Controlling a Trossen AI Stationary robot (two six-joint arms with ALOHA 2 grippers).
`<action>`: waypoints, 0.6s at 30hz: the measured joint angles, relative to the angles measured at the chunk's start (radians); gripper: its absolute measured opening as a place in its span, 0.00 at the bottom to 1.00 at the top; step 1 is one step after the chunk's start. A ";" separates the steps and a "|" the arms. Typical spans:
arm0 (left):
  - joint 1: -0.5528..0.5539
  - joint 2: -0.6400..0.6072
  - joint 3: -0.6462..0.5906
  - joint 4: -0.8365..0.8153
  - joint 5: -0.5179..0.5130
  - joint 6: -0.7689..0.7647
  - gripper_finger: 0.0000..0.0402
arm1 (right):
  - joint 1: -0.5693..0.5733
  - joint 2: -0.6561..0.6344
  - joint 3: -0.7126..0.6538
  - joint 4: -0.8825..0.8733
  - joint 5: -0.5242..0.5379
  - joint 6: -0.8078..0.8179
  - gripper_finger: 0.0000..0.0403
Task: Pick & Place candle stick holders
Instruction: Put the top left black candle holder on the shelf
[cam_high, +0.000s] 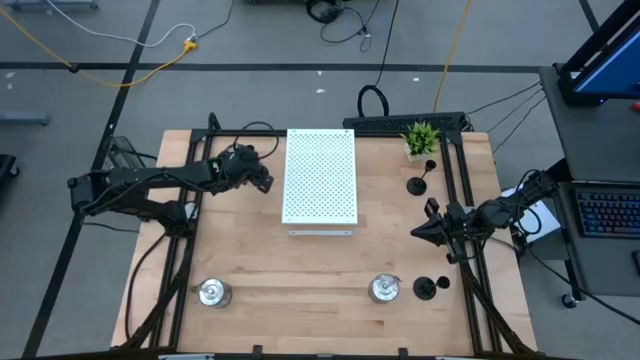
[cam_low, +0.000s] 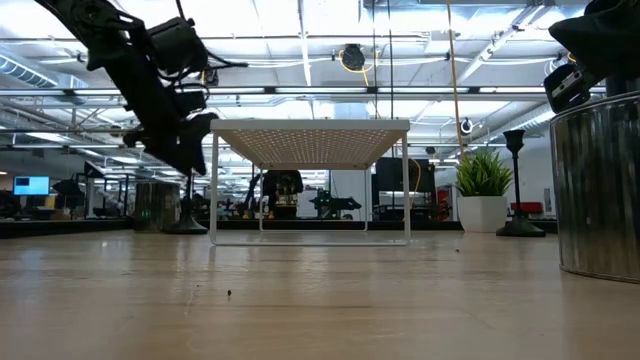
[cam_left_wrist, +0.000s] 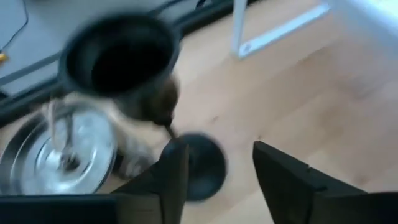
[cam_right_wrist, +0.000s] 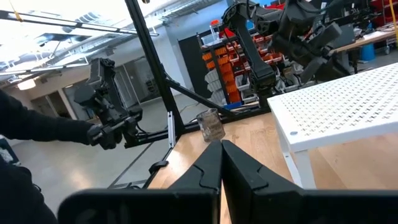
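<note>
Left end effector sits just off the left edge of the white perforated board, fingers parted with nothing between them. Its wrist view shows a black candle stick holder and a shiny silver one right in front, blurred, on the worktop. Right end effector is off the board's right front corner, fingers pressed shut and empty. Two black holders stand near it, and two silver ones sit along the front edge, well away from the board.
</note>
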 joint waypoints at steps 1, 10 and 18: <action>-0.002 0.000 0.000 0.015 -0.009 0.023 0.51 | 0.000 0.000 0.000 0.000 0.000 -0.005 0.00; -0.001 0.070 0.000 0.037 -0.068 0.088 0.57 | 0.000 0.000 0.000 0.000 0.000 -0.022 0.00; -0.024 0.083 0.000 0.014 -0.061 -0.072 0.57 | 0.000 0.000 0.000 0.000 0.000 0.058 0.00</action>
